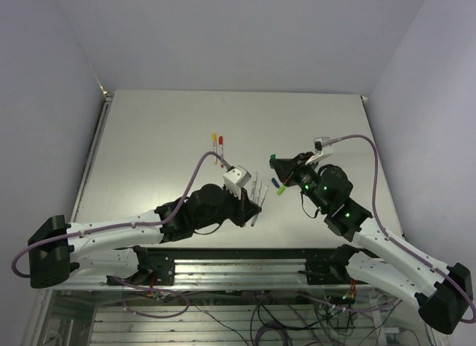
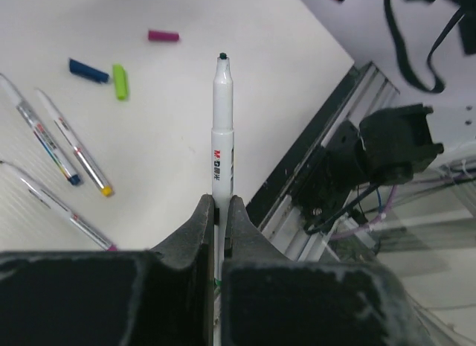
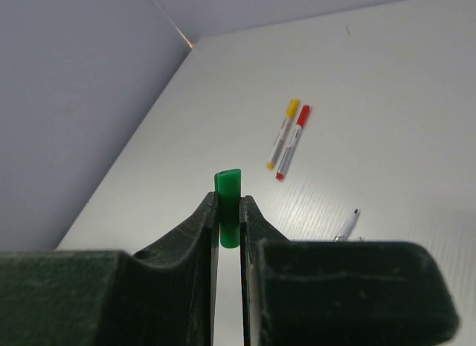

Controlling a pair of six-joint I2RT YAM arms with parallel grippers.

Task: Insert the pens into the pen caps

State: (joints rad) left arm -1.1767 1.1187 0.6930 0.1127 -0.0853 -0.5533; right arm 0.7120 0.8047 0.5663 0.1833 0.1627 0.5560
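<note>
My left gripper (image 2: 221, 206) is shut on a white-grey pen (image 2: 222, 130) with a dark tip, which points away from the jaws above the table; it also shows in the top view (image 1: 251, 204). My right gripper (image 3: 228, 210) is shut on a dark green cap (image 3: 228, 193) and holds it upright off the table; it also shows in the top view (image 1: 277, 164). Three uncapped pens (image 2: 74, 145) lie on the table near my left gripper. A magenta cap (image 2: 163, 36), a blue cap (image 2: 88, 71) and a light green cap (image 2: 120, 82) lie loose.
Two capped pens, one yellow (image 3: 282, 130) and one red (image 3: 293, 141), lie side by side at mid-table; they also show in the top view (image 1: 218, 145). The table's front edge and metal rail (image 2: 312, 167) run close on the near side of my left gripper.
</note>
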